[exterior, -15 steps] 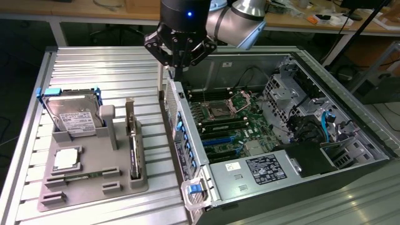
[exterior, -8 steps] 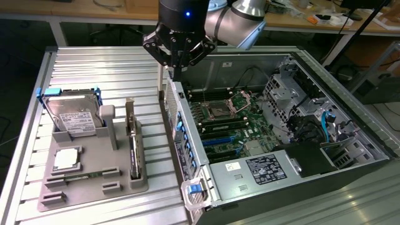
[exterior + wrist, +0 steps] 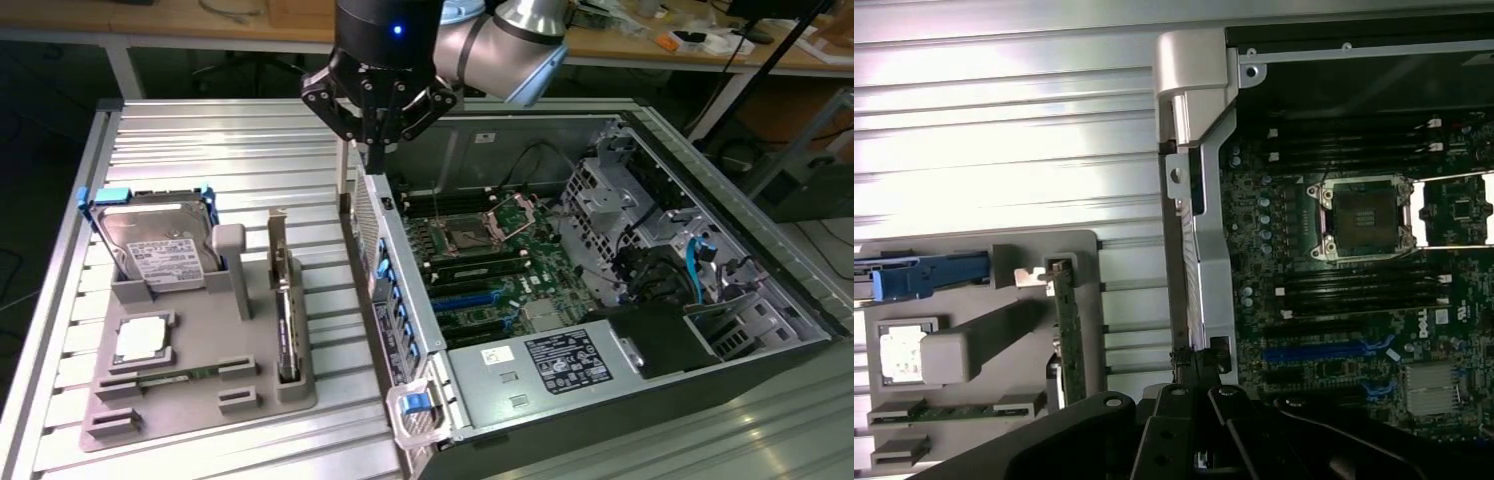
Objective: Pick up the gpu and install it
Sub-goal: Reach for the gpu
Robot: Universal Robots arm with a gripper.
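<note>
The gpu (image 3: 282, 300) stands on its long edge in a slot of the grey holder (image 3: 200, 400) at the exterior view's left, thin and dark with metal trim; it also shows in the wrist view as a narrow greenish strip, the gpu (image 3: 1066, 330). My gripper (image 3: 378, 150) hangs above the far end of the left wall of the open computer case (image 3: 400, 300), to the right of the holder and well above the gpu. Its fingers are shut together with nothing between them. In the wrist view the gripper (image 3: 1194, 362) points down at the case wall.
A silver hard drive (image 3: 158, 245) with blue clips and a processor chip (image 3: 140, 340) sit in the same holder. The motherboard (image 3: 494, 260) lies inside the case with blue slots (image 3: 1324, 352), a bare socket (image 3: 1364, 215), cables and drive bays to the right.
</note>
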